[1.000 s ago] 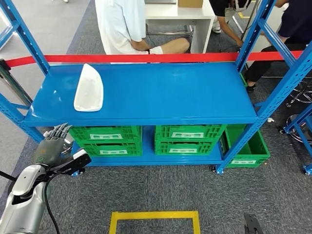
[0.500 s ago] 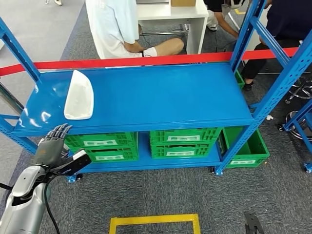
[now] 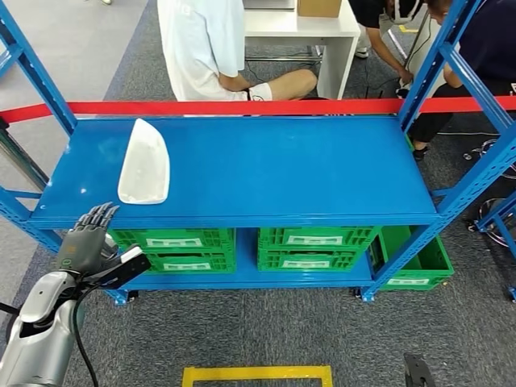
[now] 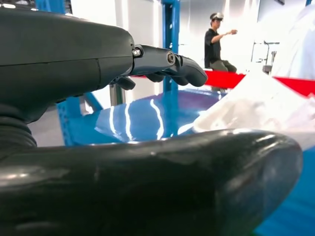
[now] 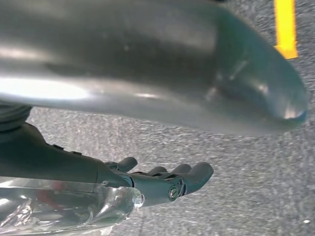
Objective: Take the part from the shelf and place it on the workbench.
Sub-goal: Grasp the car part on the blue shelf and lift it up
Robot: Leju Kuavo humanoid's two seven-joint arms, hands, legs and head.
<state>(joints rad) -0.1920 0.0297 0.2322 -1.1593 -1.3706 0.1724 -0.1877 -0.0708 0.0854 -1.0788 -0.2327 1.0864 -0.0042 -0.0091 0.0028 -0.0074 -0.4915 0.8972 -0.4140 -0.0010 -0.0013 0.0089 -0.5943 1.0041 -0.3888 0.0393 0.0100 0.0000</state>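
Shelf [image 3: 274,173] of blue steel, upper deck seen from above in the head view, used as the landmark throughout.

Part [image 3: 145,164], white and roughly wedge-shaped, lying flat on the upper deck of the shelf, towards its left end and close to its front edge; also seen close up in the left wrist view [image 4: 267,105], resting on the glossy blue deck.

Left hand [image 3: 87,242], raised just below and in front of the shelf's front edge, a little left of the part and apart from it; fingers [image 4: 167,61] stretched out and spread, thumb [image 4: 208,182] held away from them, nothing held.

Right hand [image 5: 148,184], hanging over grey carpet away from the shelf, fingers extended and nearly straight, thumb apart, nothing grasped; crumpled clear plastic [image 5: 63,206] seen beside the palm, contact with it not determinable.

Green crates [image 3: 243,248], stacked in two columns on the lower level of the shelf, beneath the upper deck; a further green crate [image 3: 420,262] at the shelf's right foot.

Red tape [image 3: 255,106], stretched along the rear edge of the shelf.

Person in a white shirt [image 3: 201,44], seated behind the shelf beside a white desk [image 3: 316,36].

Yellow floor marking [image 3: 255,375], on the carpet in front of the shelf.
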